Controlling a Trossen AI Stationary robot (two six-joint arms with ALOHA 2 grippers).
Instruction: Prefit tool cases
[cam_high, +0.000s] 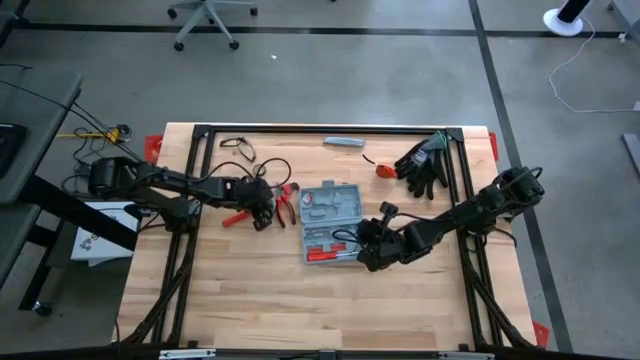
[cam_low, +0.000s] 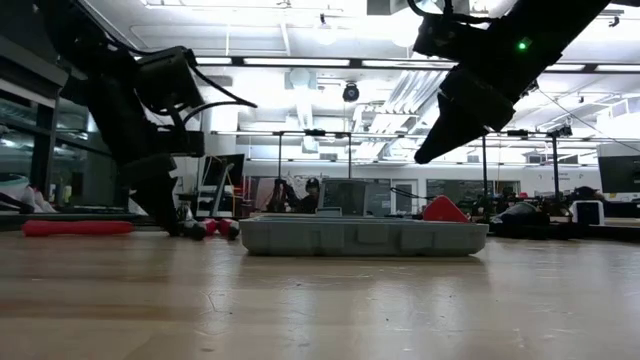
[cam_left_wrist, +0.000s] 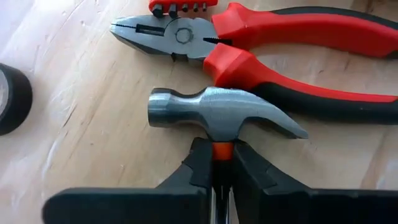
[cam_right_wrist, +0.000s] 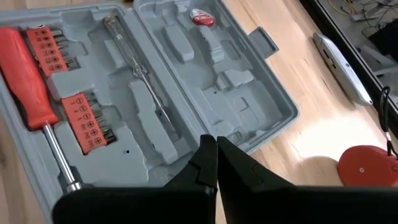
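Tool case (cam_high: 329, 222) lies open mid-desk (cam_high: 250, 310), lid and tray flat, red screwdriver (cam_right_wrist: 28, 74) and bit strips already slotted.

Left gripper (cam_left_wrist: 217, 163) sits off case's left side, clamped on neck of hammer (cam_left_wrist: 221, 115), right under steel head. Head lies crosswise to fingers, handle sticking out left of gripper. Red pliers (cam_left_wrist: 280, 43) just beside hammer.

Right gripper (cam_right_wrist: 216, 163) shut, holding nothing, hovering at case's right edge.

So left arm's the one carrying: case lies to its right, short hop, and hammer probably needs lining up with its moulded slot.
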